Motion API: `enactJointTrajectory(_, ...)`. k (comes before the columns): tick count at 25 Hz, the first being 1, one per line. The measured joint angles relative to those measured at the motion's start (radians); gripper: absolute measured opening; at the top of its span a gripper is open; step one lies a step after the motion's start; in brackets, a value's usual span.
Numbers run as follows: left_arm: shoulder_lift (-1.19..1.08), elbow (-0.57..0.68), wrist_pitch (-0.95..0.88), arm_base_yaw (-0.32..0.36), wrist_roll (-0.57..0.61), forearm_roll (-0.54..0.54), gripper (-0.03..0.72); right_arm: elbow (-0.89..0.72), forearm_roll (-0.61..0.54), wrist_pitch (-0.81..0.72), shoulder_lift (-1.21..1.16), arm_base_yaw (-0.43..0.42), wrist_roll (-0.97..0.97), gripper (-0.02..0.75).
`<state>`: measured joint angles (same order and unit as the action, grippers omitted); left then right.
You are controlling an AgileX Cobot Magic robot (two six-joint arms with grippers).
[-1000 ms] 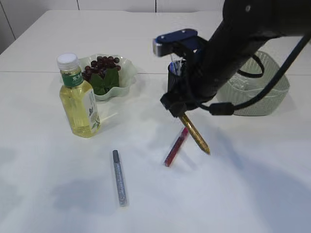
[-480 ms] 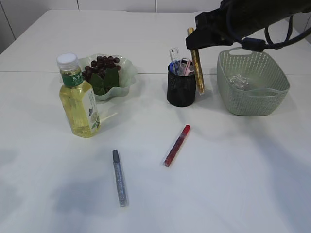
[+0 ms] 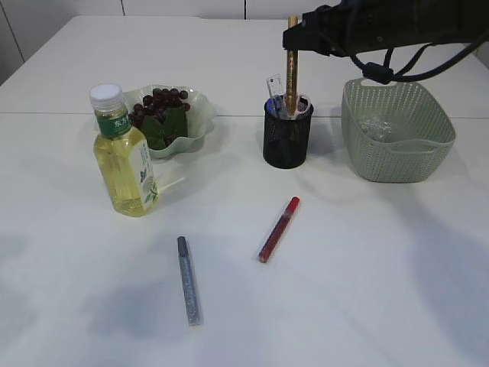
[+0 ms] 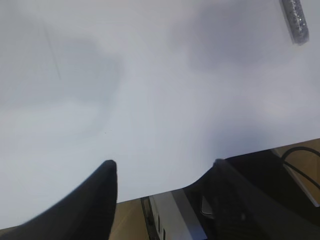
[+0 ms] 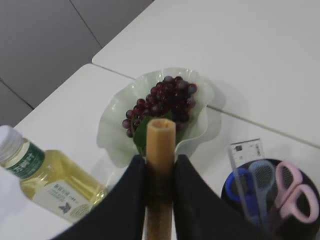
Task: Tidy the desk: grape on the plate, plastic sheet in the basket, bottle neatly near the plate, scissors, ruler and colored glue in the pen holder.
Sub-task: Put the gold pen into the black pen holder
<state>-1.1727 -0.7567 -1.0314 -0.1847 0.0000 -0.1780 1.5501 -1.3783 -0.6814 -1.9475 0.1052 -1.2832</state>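
My right gripper is shut on a gold glue stick, holding it upright with its lower end at the mouth of the black mesh pen holder. A ruler and pink and blue scissors stand in the holder. A red glue stick and a silver glitter one lie on the table. The grapes rest on the green plate, with the bottle beside it. My left gripper is open and empty at the table's near edge.
The green basket stands right of the pen holder with the clear plastic sheet inside. In the left wrist view the silver glue's end shows at the top right, and the robot's base sits below the table edge.
My right arm carried the gold glue stick from low over the table near the red one up to the pen holder and turned it upright. Nothing else moved.
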Motion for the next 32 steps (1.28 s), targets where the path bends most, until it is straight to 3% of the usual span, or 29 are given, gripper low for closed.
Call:
enactJointTrajectory(5, 0.0, 0.0, 0.0, 0.0, 0.0, 0.0, 0.435, 0.034, -0.133, 0.112, -0.042, 0.0, -0.175, 0.134)
enactJointTrajectory(15, 0.0, 0.0, 0.0, 0.0, 0.0, 0.0, 0.435, 0.114, -0.349, 0.145, -0.169, -0.002, -0.411, 0.134)
enactJointTrajectory(19, 0.0, 0.0, 0.0, 0.0, 0.0, 0.0, 0.435, 0.114, -0.38, 0.149, -0.195, -0.002, -0.53, 0.134)
enactJointTrajectory(27, 0.0, 0.0, 0.0, 0.0, 0.0, 0.0, 0.435, 0.118, -0.409, 0.149, -0.247, -0.002, -0.567, 0.139)
enactJointTrajectory(32, 0.0, 0.0, 0.0, 0.0, 0.0, -0.002, 0.435, 0.118, -0.409, 0.141, -0.262, -0.002, -0.569, 0.21)
